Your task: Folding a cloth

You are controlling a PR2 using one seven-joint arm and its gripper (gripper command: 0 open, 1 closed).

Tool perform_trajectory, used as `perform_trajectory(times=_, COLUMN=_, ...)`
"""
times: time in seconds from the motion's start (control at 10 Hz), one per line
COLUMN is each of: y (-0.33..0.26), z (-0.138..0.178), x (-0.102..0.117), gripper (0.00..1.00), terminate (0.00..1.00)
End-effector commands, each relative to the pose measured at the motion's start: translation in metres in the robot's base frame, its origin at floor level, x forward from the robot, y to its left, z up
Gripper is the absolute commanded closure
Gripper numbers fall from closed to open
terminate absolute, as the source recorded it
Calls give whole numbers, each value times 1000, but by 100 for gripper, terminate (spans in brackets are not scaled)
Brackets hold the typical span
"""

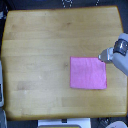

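Since the wooden tabletop [45,50] fills most of the exterior view, we start there: light wood grain, rounded corners, seen from above, with dark floor showing past its edges at the top and on both sides. Next down in size we have the arm [120,59], grey and white, coming in from the exterior view's right edge at about mid-height and angled toward the table's middle. Then the cloth [88,73]: bright pink, plain, roughly square, lying flat and spread out on the tabletop in the lower part of the exterior view's right half, well inside the table edges. We see its edges slightly skewed to the table's sides, and no fold or raised corner shows at this resolution. Smallest is the gripper [103,56], a pale tip at the end of the arm, sitting right at the cloth's upper corner on the exterior view's right. We cannot tell whether it touches the fabric or hangs just above it. The jaws are too blurred and small for us to read, so we cannot tell how wide they stand or whether they have any fabric between them.
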Motion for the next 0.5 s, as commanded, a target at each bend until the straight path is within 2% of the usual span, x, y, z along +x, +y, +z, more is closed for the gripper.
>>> perform_trajectory(times=0.0, y=-32, z=-36, x=-27, gripper=0, terminate=0)
perform_trajectory(times=0.4, y=-44, z=-63, x=-24, gripper=0, terminate=0)
